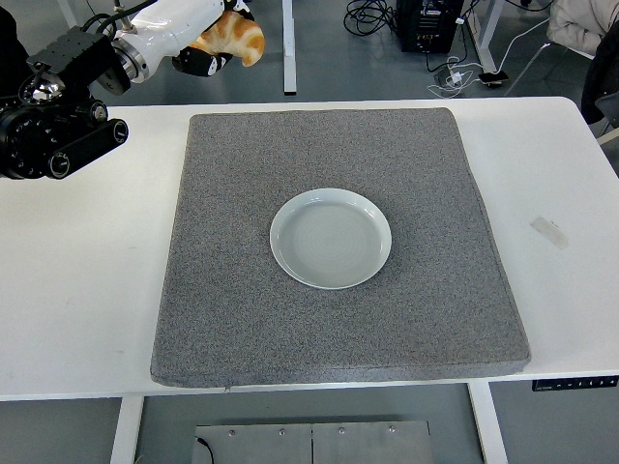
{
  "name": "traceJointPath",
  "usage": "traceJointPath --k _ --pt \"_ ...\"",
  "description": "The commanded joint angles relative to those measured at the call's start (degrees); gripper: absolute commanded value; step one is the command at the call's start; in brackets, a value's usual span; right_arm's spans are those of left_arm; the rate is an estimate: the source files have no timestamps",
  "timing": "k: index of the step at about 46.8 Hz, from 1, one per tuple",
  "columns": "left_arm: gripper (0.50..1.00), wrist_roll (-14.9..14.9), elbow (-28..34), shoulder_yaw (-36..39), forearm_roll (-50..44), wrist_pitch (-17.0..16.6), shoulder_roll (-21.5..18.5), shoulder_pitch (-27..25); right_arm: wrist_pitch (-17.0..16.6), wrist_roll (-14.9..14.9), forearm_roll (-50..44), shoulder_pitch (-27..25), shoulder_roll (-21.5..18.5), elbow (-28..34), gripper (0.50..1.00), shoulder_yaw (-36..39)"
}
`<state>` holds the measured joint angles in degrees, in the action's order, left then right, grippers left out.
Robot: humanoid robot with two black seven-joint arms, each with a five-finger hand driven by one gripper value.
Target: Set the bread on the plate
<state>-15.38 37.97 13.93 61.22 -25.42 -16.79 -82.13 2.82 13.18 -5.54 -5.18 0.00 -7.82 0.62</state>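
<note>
A golden-brown piece of bread [232,37] is held high at the top left of the head view, past the table's far edge. My left hand [198,41], white with black fingers, is shut on it. An empty white plate [331,238] lies in the middle of the grey mat [242,290], well to the right of and nearer than the held bread. My right arm does not show.
The black left arm [53,135] reaches in over the table's far left corner. A small strip of tape [549,232] lies on the white table at the right. Desk legs and cables show on the floor beyond the table.
</note>
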Motion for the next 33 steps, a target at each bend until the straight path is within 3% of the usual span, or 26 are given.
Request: traceJointPath --k 1,33 --pt "0.500 0.0 0.0 -0.6 0.0 0.5 0.0 -0.2 0.0 0.0 0.0 0.0 0.0 0.0 1.000 0.0" --pt "0.500 -0.9 0.9 -2.0 0.1 3.1 0.3 -2.1 0.0 0.0 0.0 0.0 0.0 0.0 1.000 0.0"
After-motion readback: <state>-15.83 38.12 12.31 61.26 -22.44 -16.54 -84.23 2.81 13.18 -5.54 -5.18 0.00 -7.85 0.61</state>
